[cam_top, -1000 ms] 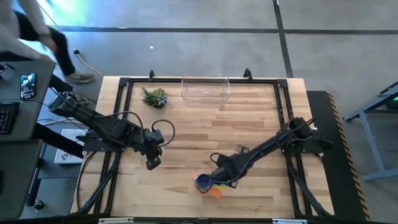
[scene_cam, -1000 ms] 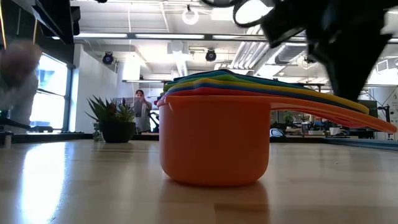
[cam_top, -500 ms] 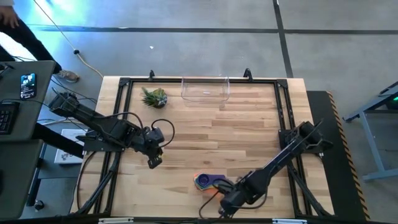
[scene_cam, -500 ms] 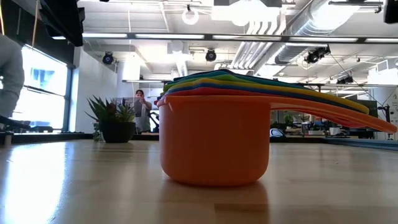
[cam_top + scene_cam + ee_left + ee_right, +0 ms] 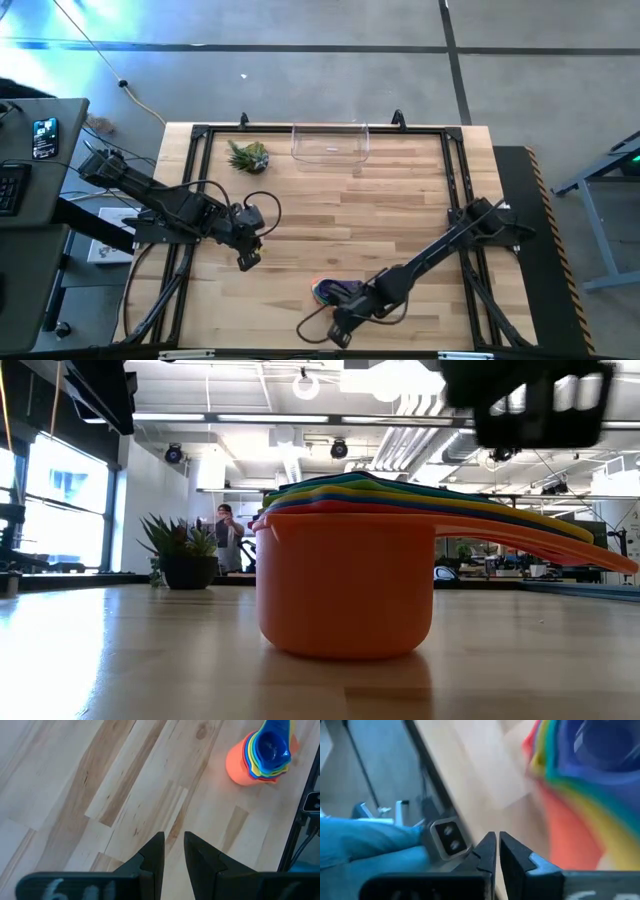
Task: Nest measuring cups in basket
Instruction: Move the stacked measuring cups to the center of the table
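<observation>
The right gripper [image 5: 338,333] is down near the front edge of the table [image 5: 400,220], just beside the cups [image 5: 328,291]. Its two fingers [image 5: 487,851] are squeezed almost together, with only a thin slit between them, and they hold nothing. In the right wrist view the cups [image 5: 580,775] sit just past the fingertips, off to one side.

The cups are stacked one inside the other. The orange one [image 5: 345,585] is on the outside, at the bottom. The blue one [image 5: 272,745] is on top, with other colors peeking out between them. Their flat handles [image 5: 530,530] all point the same way. The stack stands on the wood near the front of the table, a little left of the middle.

The basket [image 5: 330,142] is at the back edge of the table, well apart from the cups. None of the cups are in it.

The left gripper [image 5: 244,261] waits over the left side of the table. Its fingers [image 5: 152,855] are a little apart and hold nothing.

A small plant [image 5: 248,156] sits near the back left corner, beside the basket.
</observation>
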`<state>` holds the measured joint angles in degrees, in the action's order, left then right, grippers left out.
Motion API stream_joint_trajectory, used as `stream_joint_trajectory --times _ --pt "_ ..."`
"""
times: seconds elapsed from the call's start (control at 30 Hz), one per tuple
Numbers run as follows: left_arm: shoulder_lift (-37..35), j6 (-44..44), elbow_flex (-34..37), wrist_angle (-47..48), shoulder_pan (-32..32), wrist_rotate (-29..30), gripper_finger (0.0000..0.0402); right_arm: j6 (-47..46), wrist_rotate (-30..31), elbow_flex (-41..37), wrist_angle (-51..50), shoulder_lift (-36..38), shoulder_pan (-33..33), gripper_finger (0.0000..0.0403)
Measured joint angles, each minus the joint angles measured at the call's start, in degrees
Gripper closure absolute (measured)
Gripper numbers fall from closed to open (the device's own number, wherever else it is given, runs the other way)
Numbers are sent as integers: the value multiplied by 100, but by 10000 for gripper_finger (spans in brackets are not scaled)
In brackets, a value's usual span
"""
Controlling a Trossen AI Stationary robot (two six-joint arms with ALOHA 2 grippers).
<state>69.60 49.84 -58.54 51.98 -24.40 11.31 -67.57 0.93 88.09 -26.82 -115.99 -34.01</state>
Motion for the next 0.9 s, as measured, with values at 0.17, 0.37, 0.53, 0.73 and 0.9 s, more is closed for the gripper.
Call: stream_joint_trajectory --times 0.17,0.37,0.53,0.73,0.9 --pt "0 2 0 2 0 0 339 216 51 0 106 -47 214 397" --pt "0 0 -2 22 0 0 339 340 -139 0 424 -250 260 402" --pt "0 -2 -2 25 0 0 339 359 23 0 256 -255 238 403" --pt "0 -2 -2 27 0 45 339 472 61 2 -153 -255 247 403" --pt "0 -57 -2 29 0 46 339 507 66 2 -250 -266 318 403"
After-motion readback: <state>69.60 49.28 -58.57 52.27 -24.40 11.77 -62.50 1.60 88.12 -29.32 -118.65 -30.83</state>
